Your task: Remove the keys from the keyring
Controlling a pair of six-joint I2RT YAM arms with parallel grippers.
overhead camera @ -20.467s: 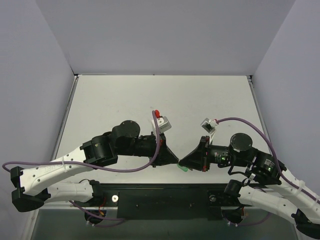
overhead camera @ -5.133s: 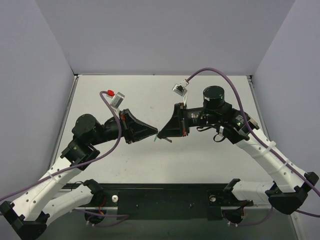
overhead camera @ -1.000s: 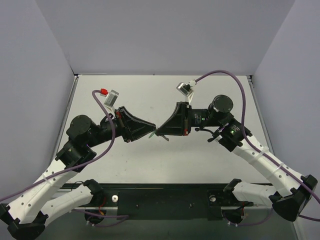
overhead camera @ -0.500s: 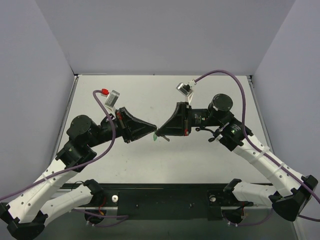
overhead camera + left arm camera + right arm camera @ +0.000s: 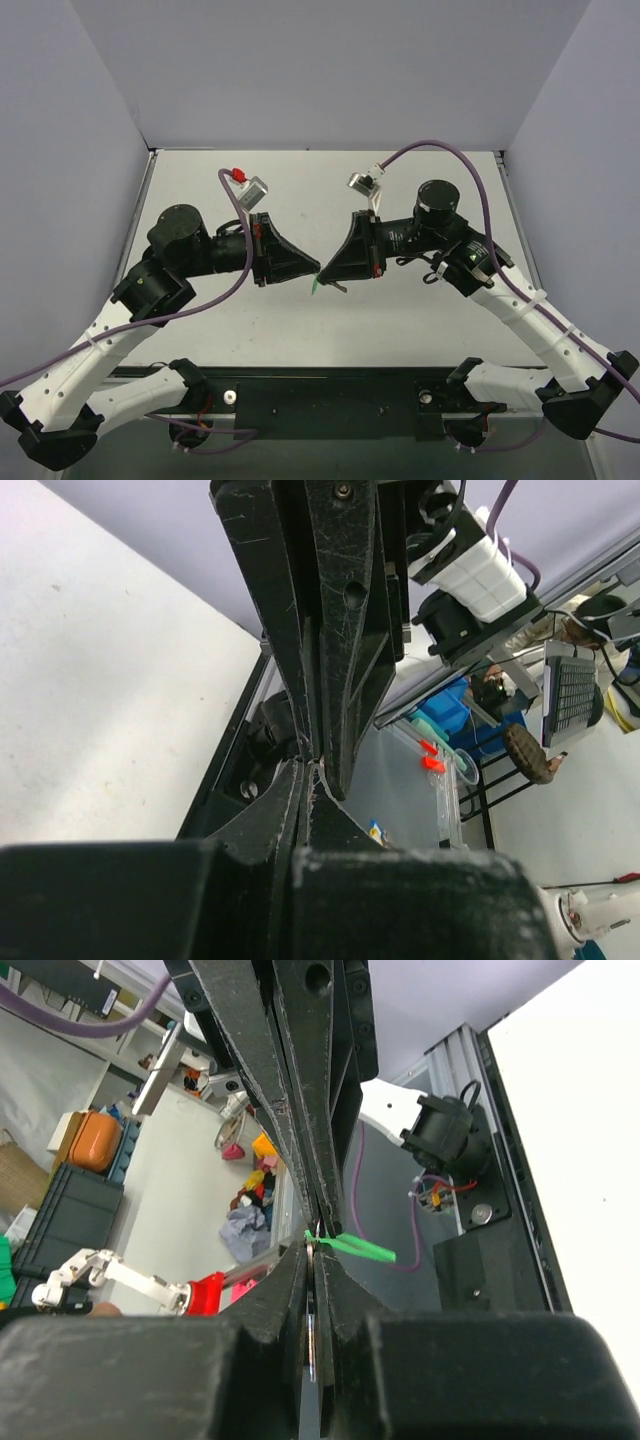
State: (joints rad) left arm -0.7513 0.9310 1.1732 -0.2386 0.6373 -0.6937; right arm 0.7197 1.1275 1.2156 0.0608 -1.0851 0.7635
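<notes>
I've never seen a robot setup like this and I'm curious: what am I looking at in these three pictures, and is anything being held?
These are two robot arms bolted at the near edge of a white table, each ending in a two-finger pincer. The wide picture comes from a fixed camera above and behind them. The other two come from small cameras on each wrist, so the black wedges filling them are the fingers themselves. The left gripper and the right gripper are both pinched shut and meet tip to tip above the table. A tiny green keyring tag sticks out just where the tips meet, up off the surface. The key is too small to make out, so I cannot tell which gripper pinches which part.
</notes>
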